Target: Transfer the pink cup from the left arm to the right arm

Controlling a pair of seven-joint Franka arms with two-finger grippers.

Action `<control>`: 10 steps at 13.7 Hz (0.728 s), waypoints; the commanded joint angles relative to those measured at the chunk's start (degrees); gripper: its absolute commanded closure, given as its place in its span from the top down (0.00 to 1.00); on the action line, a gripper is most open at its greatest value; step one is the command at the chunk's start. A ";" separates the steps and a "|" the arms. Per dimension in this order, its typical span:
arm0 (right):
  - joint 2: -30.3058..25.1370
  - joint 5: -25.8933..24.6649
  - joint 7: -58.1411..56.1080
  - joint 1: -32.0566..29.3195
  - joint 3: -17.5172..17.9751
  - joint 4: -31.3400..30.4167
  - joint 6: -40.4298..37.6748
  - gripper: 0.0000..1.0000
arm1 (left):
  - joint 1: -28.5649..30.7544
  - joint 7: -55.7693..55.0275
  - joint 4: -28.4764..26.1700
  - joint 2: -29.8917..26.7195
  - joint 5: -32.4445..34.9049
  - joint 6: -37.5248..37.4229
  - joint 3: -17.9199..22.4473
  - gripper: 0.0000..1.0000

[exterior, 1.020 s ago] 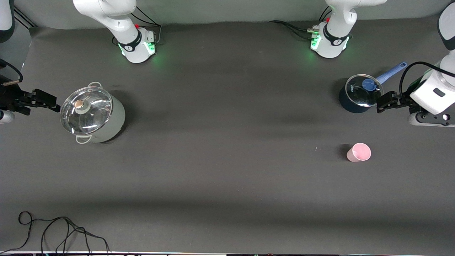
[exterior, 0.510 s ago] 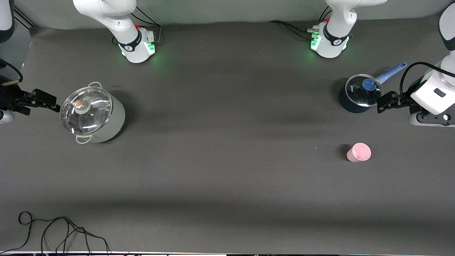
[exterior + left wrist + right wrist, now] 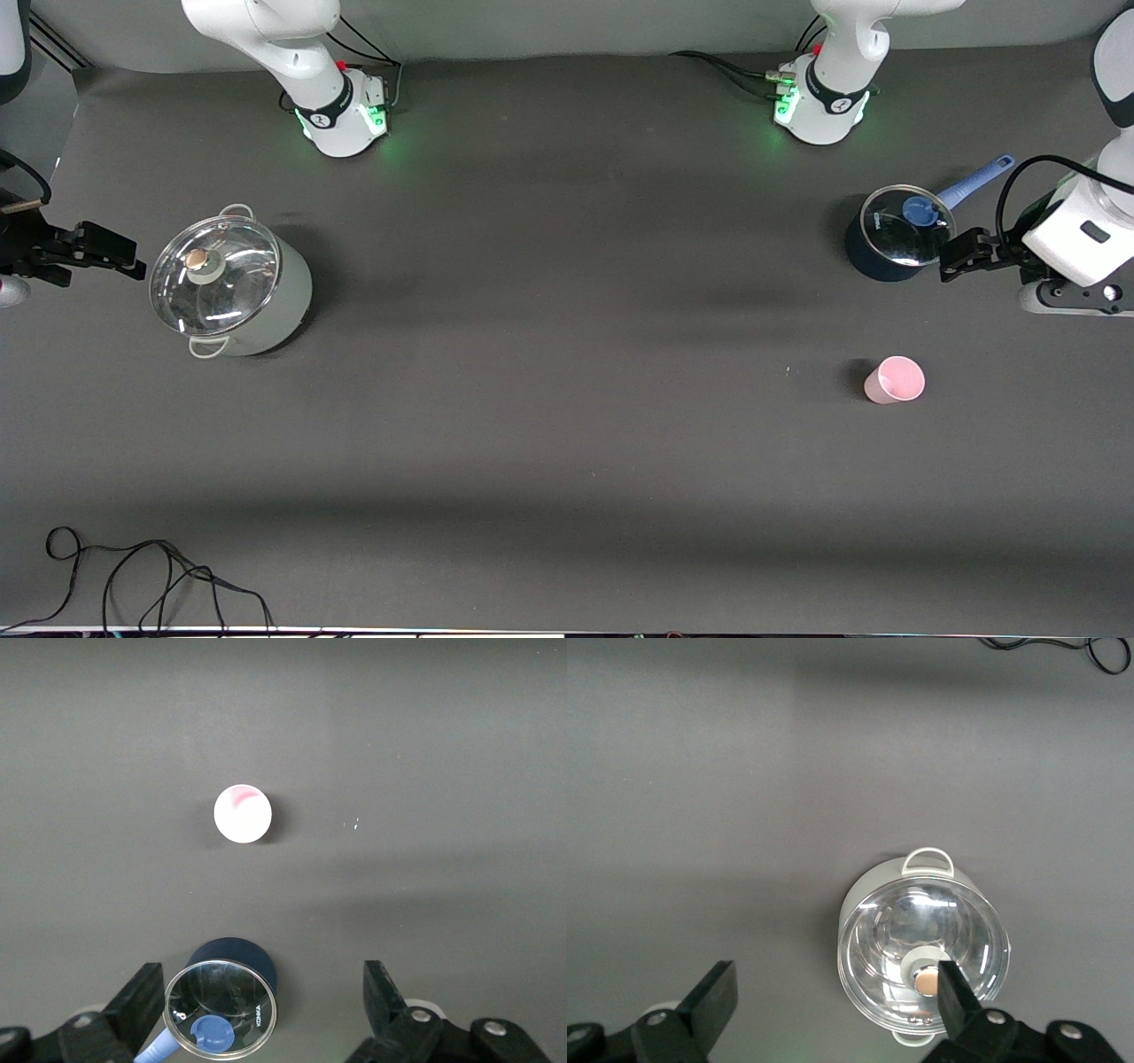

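The pink cup [image 3: 895,380] stands upright on the dark table toward the left arm's end, nearer the front camera than the blue saucepan. It also shows in the left wrist view [image 3: 242,813], mouth up and empty. My left gripper [image 3: 961,254] is open and empty, up in the air beside the saucepan, well apart from the cup; in its own wrist view [image 3: 261,997] the jaws stand wide. My right gripper [image 3: 111,250] is open and empty, in the air at the right arm's end of the table beside the pale pot, and shows in its own wrist view [image 3: 835,992].
A dark blue long-handled saucepan [image 3: 890,239] with a glass lid stands by my left gripper and shows in the left wrist view [image 3: 226,1005]. A pale pot [image 3: 232,288] with a glass lid stands by my right gripper [image 3: 921,939]. A black cable [image 3: 159,576] lies at the front corner.
My right gripper has stayed beside the pale pot. The cup and my left gripper have not visibly moved.
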 commanded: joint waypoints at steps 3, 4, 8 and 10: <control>-0.13 -0.05 -1.18 0.22 -0.19 1.20 -0.53 1.00 | -0.03 0.40 -0.18 -0.54 -0.43 -0.27 0.39 1.00; -0.13 -0.05 -1.18 0.22 -0.19 1.11 -0.53 1.00 | -0.11 0.40 -0.18 -0.54 -0.43 -0.27 0.39 1.00; 0.13 -0.22 -1.18 0.30 -0.01 1.55 -0.53 1.00 | -0.11 -0.04 -0.10 -0.54 -0.43 -0.88 0.39 1.00; 0.13 -0.22 -1.26 0.22 -0.10 1.73 -0.53 1.00 | -0.11 0.40 -0.10 -0.54 -0.43 -0.88 0.39 1.00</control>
